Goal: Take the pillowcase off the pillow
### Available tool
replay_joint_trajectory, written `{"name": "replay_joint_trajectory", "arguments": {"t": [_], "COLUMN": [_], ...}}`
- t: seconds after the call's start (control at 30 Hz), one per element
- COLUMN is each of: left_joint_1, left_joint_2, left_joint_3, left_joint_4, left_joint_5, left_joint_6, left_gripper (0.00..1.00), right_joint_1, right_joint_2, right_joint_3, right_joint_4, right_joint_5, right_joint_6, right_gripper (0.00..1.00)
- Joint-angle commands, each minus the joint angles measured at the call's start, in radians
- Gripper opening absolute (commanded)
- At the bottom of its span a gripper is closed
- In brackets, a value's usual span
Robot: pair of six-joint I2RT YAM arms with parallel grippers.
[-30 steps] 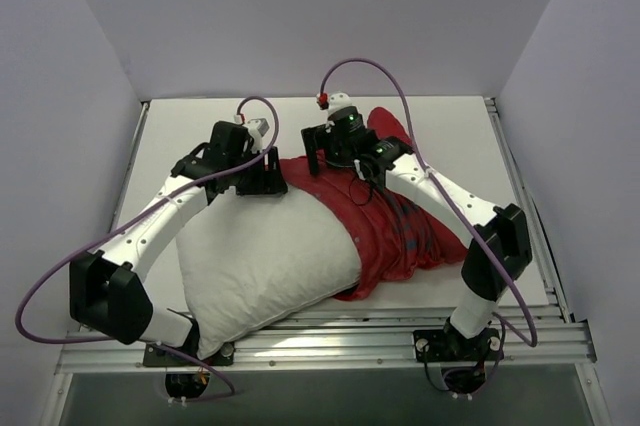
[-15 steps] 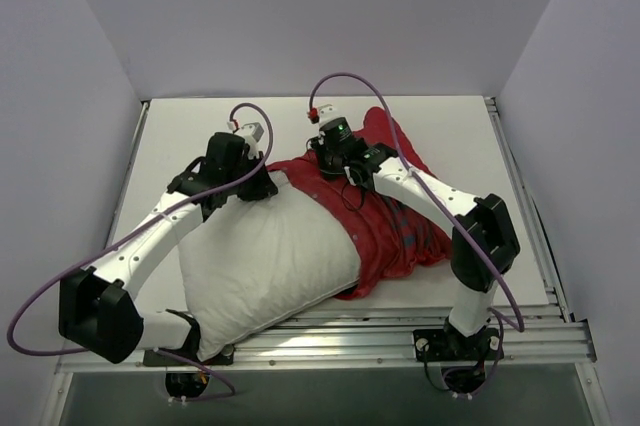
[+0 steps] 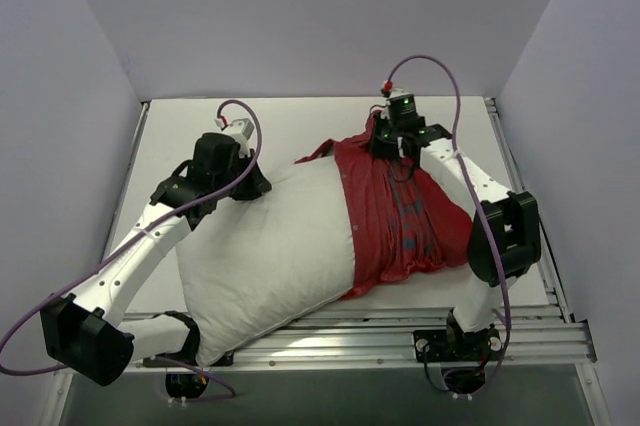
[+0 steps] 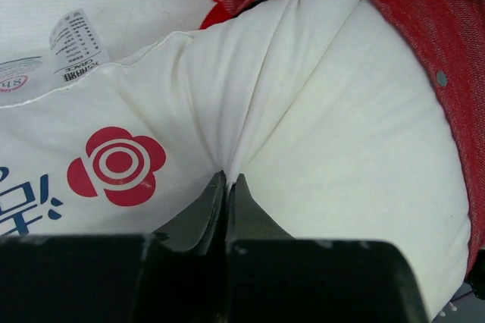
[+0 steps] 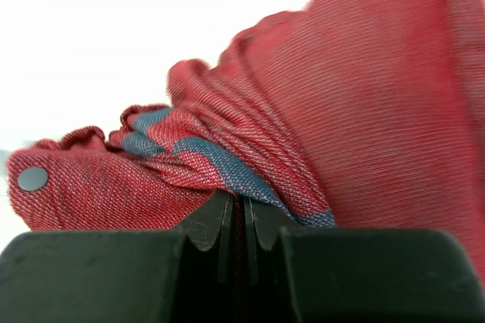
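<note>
The flat white table (image 3: 180,131) in front of me carries two things. A plump white rectangular fabric pillow (image 3: 265,246) lies slantwise across its left and middle, its near left corner over the ribbed aluminium rail (image 3: 400,338) at the near edge. A thin red fabric pillowcase (image 3: 400,221) with dark grey marks covers the pillow's right end and rests on the table's right half.

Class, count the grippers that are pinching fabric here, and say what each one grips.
2. The left gripper pinches a fold of the white pillow; the right gripper pinches the bunched red pillowcase. Neither grip is hidden.
</note>
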Motion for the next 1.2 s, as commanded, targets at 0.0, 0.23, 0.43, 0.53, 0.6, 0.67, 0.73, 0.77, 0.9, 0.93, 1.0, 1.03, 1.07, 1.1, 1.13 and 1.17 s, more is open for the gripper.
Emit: {"name": "replay_joint_trajectory", "arguments": {"t": [0.0,0.23,0.43,0.53,0.6,0.67,0.73,0.77,0.9,0.93,1.0,1.03,1.07,1.1,1.13,1.17], "left_joint_1": [0.078,0.167,0.188,0.187,0.185,0.185,0.187,0.187,0.176,0.141,0.080,-0.003,-0.044,-0.087,-0.129,-0.217], "left_joint_2": [-0.070,-0.077,0.033,0.120,0.151,0.182,0.196,0.197,0.153,0.103,0.041,-0.023,-0.054,-0.088,-0.143,-0.168], "left_joint_3": [0.064,0.117,0.222,0.298,0.353,0.381,0.386,0.386,0.354,0.338,0.279,0.253,0.227,0.202,0.156,0.134], "left_joint_4": [-0.260,-0.324,-0.259,-0.191,-0.157,-0.130,-0.079,-0.062,-0.007,-0.005,-0.011,-0.012,-0.016,-0.027,-0.034,-0.042], "left_joint_5": [-0.178,-0.215,-0.154,-0.112,-0.101,-0.108,-0.132,-0.137,-0.077,-0.078,-0.121,-0.150,-0.184,-0.225,-0.245,-0.276], "left_joint_6": [0.089,0.127,0.163,0.155,0.150,0.153,0.166,0.172,0.155,0.157,0.188,0.201,0.210,0.230,0.238,0.238], "left_gripper": [0.02,0.02,0.02,0.02,0.02,0.02,0.13,0.19,0.55,0.78,0.93,0.97,0.95,0.94,0.94,0.94], "right_joint_1": [-0.228,-0.449,-0.337,-0.231,-0.200,-0.166,-0.134,-0.117,0.007,0.032,0.104,0.122,0.141,0.168,0.181,0.190], "right_joint_2": [-0.094,-0.245,-0.194,-0.188,-0.205,-0.245,-0.281,-0.292,-0.379,-0.404,-0.479,-0.504,-0.524,-0.559,-0.574,-0.590], "right_joint_3": [-0.026,-0.061,0.069,0.094,0.083,0.048,0.021,0.014,-0.045,-0.100,-0.171,-0.208,-0.240,-0.301,-0.331,-0.357], "right_joint_4": [-0.130,-0.070,-0.106,-0.097,-0.072,-0.057,-0.055,-0.061,-0.107,-0.107,-0.084,-0.078,-0.072,-0.063,-0.055,-0.046], "right_joint_5": [0.232,0.242,0.130,0.116,0.082,0.076,0.067,0.074,0.178,0.212,0.246,0.267,0.271,0.271,0.272,0.274], "right_joint_6": [0.029,0.108,0.050,0.048,0.071,0.075,0.074,0.068,0.054,0.059,0.091,0.103,0.112,0.121,0.134,0.140], "right_gripper": [0.00,0.00,0.00,0.02,0.11,0.33,0.46,0.49,0.56,0.56,0.58,0.59,0.60,0.60,0.62,0.63]}}
